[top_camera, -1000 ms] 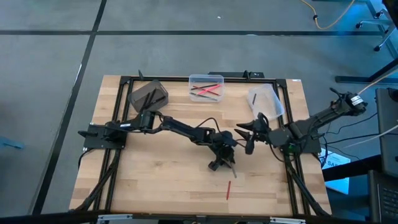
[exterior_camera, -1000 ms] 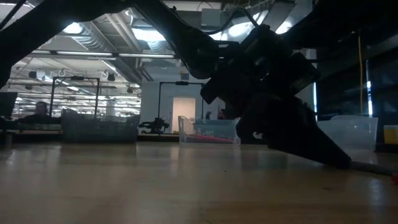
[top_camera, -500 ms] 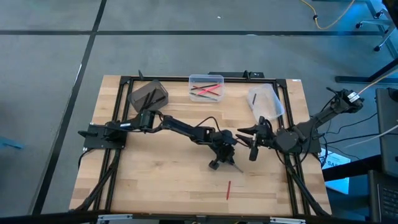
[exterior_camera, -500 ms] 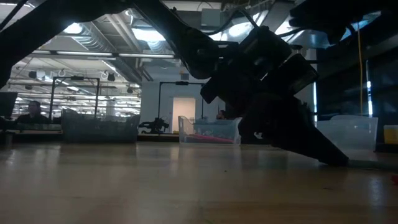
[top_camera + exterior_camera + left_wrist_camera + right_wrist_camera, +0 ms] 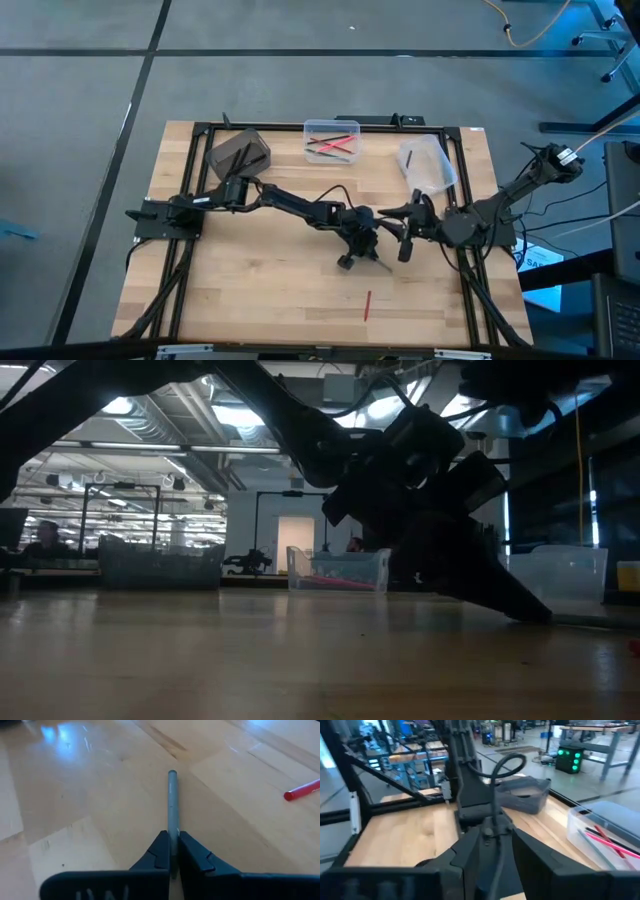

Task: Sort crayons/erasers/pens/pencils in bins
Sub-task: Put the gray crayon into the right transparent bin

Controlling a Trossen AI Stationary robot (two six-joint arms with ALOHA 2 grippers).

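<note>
A grey stick points out over the wooden table from my left gripper, which is shut on it near the table's middle. A red stick lies loose on the wood toward the near edge, also in the left wrist view. My right gripper hovers open just right of the left one, nothing between its fingers. At the far edge stand a dark grey bin, a clear bin with red and pink sticks, and a whitish bin. My left gripper pinches the grey stick near one end between its two fingers. The fingers slant down from the table's far left and lie along the stick, most of which sticks out ahead. Whether its free end rests on the wood, I cannot tell.
A black frame runs along the table's far edge and both sides. Bare wood spreads over the near half around the red stick. In the low view the clear bin and the whitish bin stand behind the dark arm.
My left gripper has shut on the grey stick while staying in place. My right gripper has swung a little toward the table's near edge, still open.
</note>
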